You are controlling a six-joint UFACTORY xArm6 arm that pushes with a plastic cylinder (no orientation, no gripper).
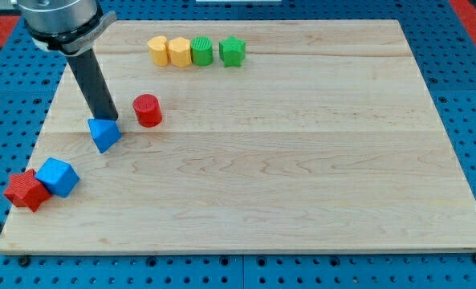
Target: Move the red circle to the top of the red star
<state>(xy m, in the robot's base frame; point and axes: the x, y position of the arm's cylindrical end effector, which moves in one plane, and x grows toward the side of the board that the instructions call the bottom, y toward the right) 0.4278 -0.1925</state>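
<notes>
In the camera view, a pale wooden board (302, 160) lies on a blue pegboard surface (462, 48). My tip (109, 120) stands in the board's left part, at the upper edge of a blue triangular block (104, 134), touching it or very nearly so (the rod itself hides the exact contact). There is no pincer on this arm, only the straight dark rod, so nothing is open, closed or gripped.

The red circle (148, 110) sits just to the view's right of the tip and a little higher, close to the blue triangular block but apart from it. The red star (26, 190) lies well away, near the board's bottom left corner, with a blue cube (58, 177) pressed against its right side.

Near the view's top, four blocks stand in a tight row: a yellow rounded block (158, 50), a yellow hexagonal block (179, 51), a green cylinder (201, 51), and, slightly apart at the row's right end, a green star-like block (233, 50).
</notes>
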